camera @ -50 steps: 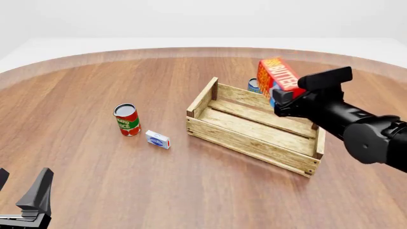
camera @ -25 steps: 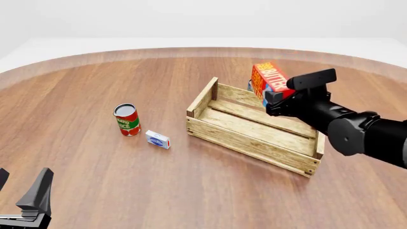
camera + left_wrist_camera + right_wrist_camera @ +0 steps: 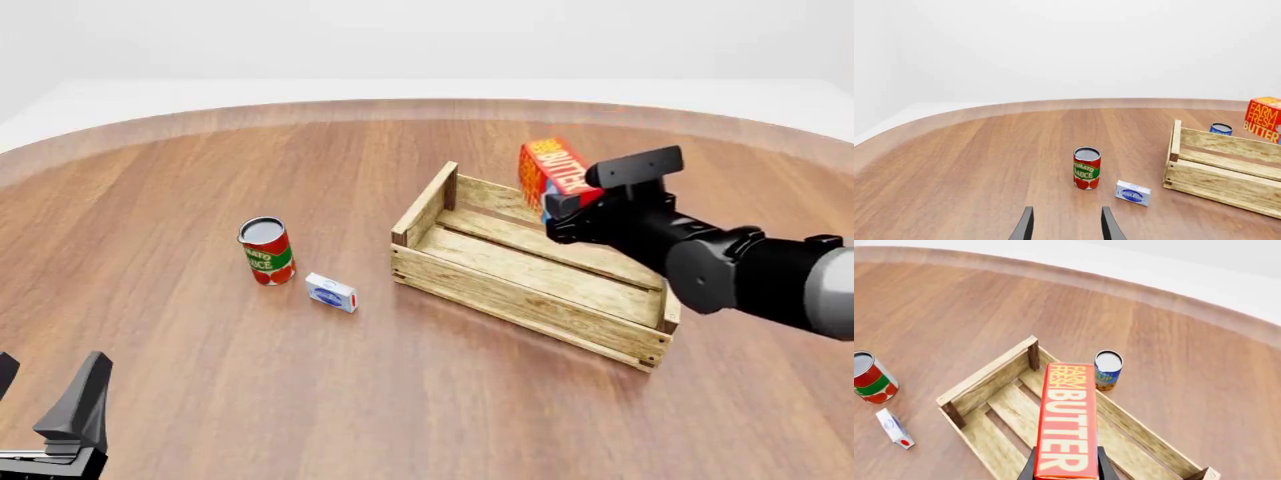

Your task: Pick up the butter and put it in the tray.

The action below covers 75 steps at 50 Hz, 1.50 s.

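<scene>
Our right gripper (image 3: 558, 212) is clamped on the red and orange butter carton (image 3: 553, 175), holding it above the slatted wooden tray (image 3: 534, 290). Our left gripper (image 3: 1066, 226) rests low with fingers apart, well short of a red tomato sauce can (image 3: 266, 251).

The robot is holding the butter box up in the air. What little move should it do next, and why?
Probably lower it a bit. The right gripper holds the red and orange butter carton above the light wooden slat tray, over its far part, not touching the slats. Letting go from up there might make it bounce or tip.
</scene>
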Motion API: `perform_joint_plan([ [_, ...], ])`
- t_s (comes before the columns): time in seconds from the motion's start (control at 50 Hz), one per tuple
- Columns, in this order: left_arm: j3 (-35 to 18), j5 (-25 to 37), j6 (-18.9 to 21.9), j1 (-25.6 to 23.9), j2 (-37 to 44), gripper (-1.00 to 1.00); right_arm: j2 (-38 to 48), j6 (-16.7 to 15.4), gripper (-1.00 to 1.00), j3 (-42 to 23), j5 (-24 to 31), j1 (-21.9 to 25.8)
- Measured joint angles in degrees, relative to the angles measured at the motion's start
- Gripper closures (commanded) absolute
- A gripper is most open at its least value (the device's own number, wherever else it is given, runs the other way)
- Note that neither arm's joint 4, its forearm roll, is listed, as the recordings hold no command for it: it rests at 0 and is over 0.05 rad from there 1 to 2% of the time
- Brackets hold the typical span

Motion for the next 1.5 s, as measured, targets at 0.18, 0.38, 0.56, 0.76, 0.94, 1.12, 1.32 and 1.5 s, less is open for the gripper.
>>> perform_joint_plan([
  [0.18,0.0,0.0,0.0,0.0,0.0,-1.0,2.0,0.1,1.0,-1.1,-0.1,0.0],
  [0.38,0.0,0.0,0.0,0.0,0.0,-1.0,4.4,0.3,1.0,-2.4,-0.4,-0.1],
  [0.56,0.0,0.0,0.0,0.0,0.0,-1.0,6.2,0.4,1.0,-3.2,-0.6,-0.3],
  [0.76,0.0,0.0,0.0,0.0,0.0,-1.0,7.8,0.6,1.0,-4.0,-0.5,-0.5],
  [0.94,0.0,0.0,0.0,0.0,0.0,-1.0,9.3,0.7,1.0,-4.7,-0.6,-0.4],
  [1.12,0.0,0.0,0.0,0.0,0.0,-1.0,10.7,1.1,1.0,-5.1,-0.9,-0.3],
  [1.32,0.0,0.0,0.0,0.0,0.0,-1.0,12.3,1.4,1.0,-5.6,-1.2,-0.3],
  [1.5,0.0,0.0,0.0,0.0,0.0,-1.0,13.6,1.7,1.0,-6.1,-1.5,-0.3],
])
